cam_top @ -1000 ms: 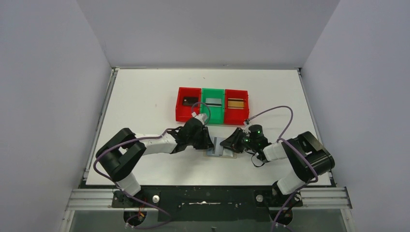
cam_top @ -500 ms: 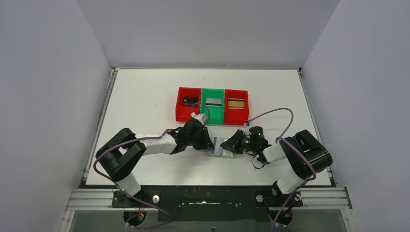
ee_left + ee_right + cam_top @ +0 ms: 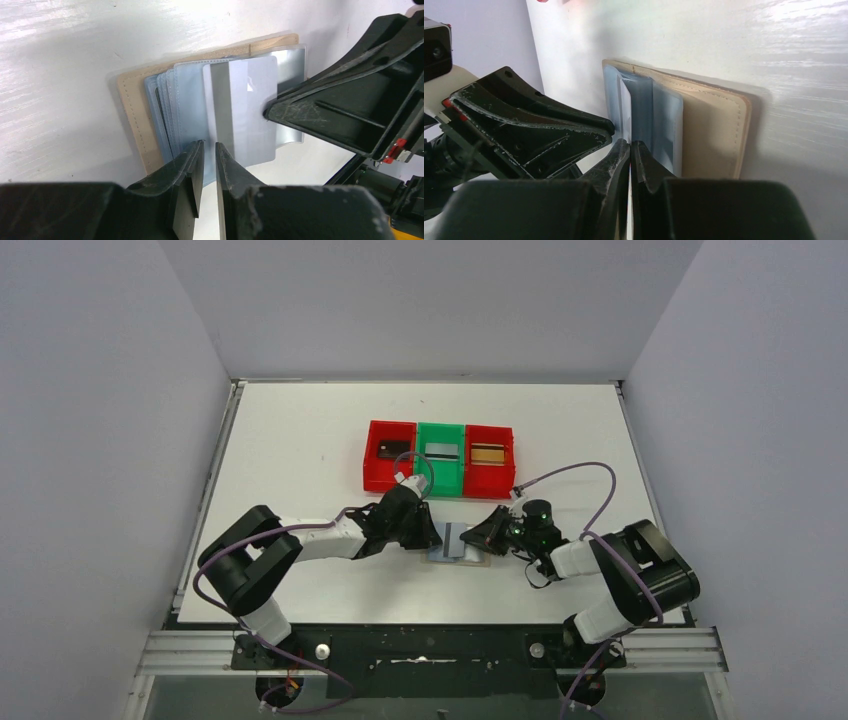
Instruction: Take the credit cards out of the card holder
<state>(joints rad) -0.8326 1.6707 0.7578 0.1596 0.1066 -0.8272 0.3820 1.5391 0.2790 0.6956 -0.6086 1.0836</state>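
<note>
The beige-tan card holder (image 3: pixel 452 552) lies open on the table between both grippers, its light blue sleeves fanned out (image 3: pixel 132 115). A silver-grey credit card (image 3: pixel 245 100) sticks partway out of a sleeve. My right gripper (image 3: pixel 630 142) is shut on that card's edge (image 3: pixel 625 112), low over the holder (image 3: pixel 714 130); its fingers (image 3: pixel 320 115) show in the left wrist view. My left gripper (image 3: pixel 208 144) has its jaws almost together, tips resting on the sleeves' near edge; its fingers (image 3: pixel 539 135) show in the right wrist view. In the top view the left gripper (image 3: pixel 434 537) and the right gripper (image 3: pixel 478 538) flank the holder.
Three joined bins stand behind the holder: a red bin (image 3: pixel 374 462) with a dark card (image 3: pixel 393 449), a green bin (image 3: pixel 441 475) with a silver-grey card (image 3: pixel 441 451), and a red bin (image 3: pixel 490 476) with a gold-brown card (image 3: pixel 488 453).
My right gripper and wrist have drawn a little to the right with the card. The left arm and the holder have hardly moved.
</note>
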